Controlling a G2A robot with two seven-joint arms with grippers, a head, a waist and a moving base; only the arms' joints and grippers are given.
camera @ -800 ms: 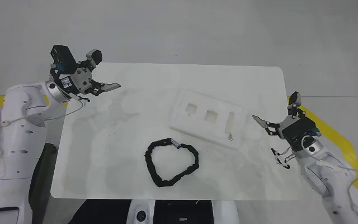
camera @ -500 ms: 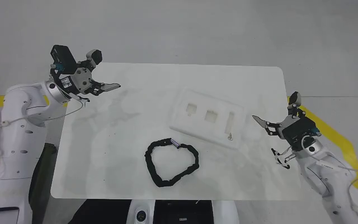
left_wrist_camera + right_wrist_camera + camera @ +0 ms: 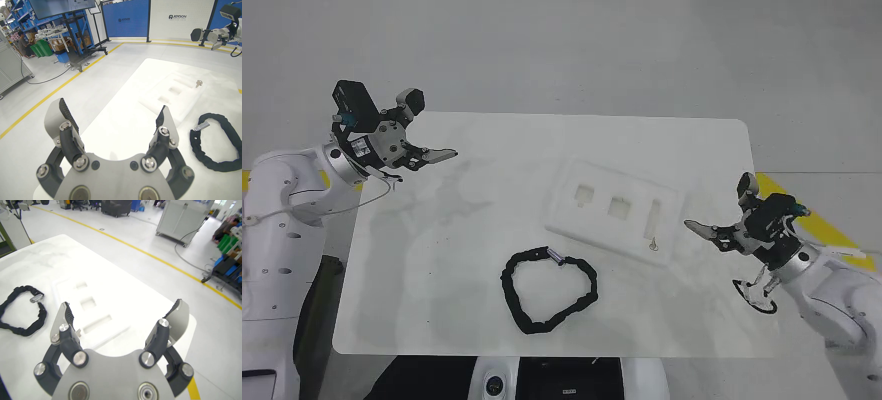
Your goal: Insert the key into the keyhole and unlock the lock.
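Top view shows us the white bench (image 3: 472,260). On its right half lies a foam tray (image 3: 577,222), and near the front edge, about the middle, a black chain lock (image 3: 510,296) lies in a loop. The left gripper (image 3: 437,127) hangs over the far left corner, fingers wide apart, empty. The right gripper (image 3: 714,257), also spread and empty, is just inside the right edge. The key (image 3: 651,242) rests at the tray's near right corner.

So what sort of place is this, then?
Probably an industrial workshop or robot test hall: a yellow floor line, blue storage shelves and a big screen on a wheeled stand surround the white table.
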